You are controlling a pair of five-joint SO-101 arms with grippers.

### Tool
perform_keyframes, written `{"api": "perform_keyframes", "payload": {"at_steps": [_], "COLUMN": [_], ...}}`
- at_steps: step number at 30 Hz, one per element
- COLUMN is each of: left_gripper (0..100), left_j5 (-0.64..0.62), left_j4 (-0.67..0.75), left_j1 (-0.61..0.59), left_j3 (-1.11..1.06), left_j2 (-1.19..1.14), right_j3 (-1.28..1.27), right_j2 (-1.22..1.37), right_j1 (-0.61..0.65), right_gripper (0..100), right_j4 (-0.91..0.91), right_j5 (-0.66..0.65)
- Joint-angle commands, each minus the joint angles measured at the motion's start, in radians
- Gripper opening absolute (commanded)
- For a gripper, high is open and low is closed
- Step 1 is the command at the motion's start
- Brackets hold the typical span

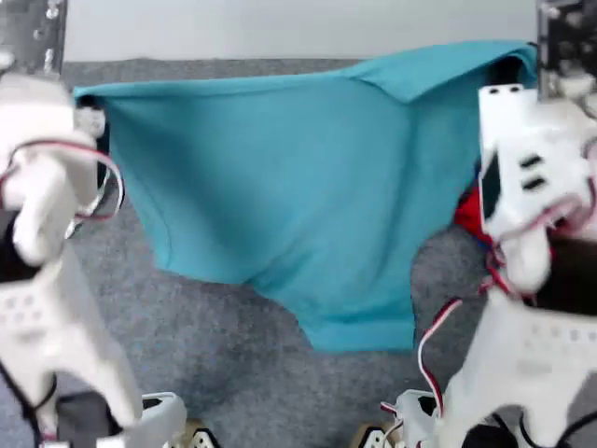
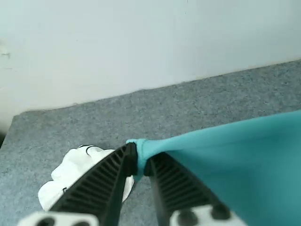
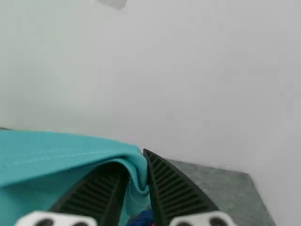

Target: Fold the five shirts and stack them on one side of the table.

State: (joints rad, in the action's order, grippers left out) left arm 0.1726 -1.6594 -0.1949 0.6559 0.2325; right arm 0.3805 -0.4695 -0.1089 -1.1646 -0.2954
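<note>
A teal shirt [image 1: 298, 187] hangs stretched above the grey table, held up at both far corners. My left gripper [image 2: 140, 162] is shut on one bunched corner of the teal shirt [image 2: 225, 155], at the far left in the high view. My right gripper [image 3: 138, 176] is shut on the opposite corner of the teal shirt [image 3: 56, 153], at the far right of the table. A white garment [image 2: 75, 174] lies crumpled on the table below my left gripper. Red and blue cloth [image 1: 469, 215] peeks out beside the right arm, mostly hidden.
The grey carpeted table [image 1: 215, 364] runs to a pale wall [image 2: 141, 42] at the back. Both white arm bodies [image 1: 47, 280] stand at the near corners, with red and white cables [image 1: 438, 336] by the right base.
</note>
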Motion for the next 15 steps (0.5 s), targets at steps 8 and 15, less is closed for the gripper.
{"api": "perform_keyframes", "payload": {"at_steps": [8, 15], "left_gripper": [1, 1], "left_j5": [0.008, 0.008], "left_j4": [0.169, 0.236], "left_j1": [-0.002, -0.017], "left_j3": [0.002, 0.01], "left_j2": [-0.311, -0.46], "right_j3": [-0.362, -0.262], "right_j2": [0.137, 0.473], "right_j1": [-0.008, -0.007], "right_gripper": [0.8, 0.8], "right_j4": [0.441, 0.57], "right_j5": [0.012, 0.02]}}
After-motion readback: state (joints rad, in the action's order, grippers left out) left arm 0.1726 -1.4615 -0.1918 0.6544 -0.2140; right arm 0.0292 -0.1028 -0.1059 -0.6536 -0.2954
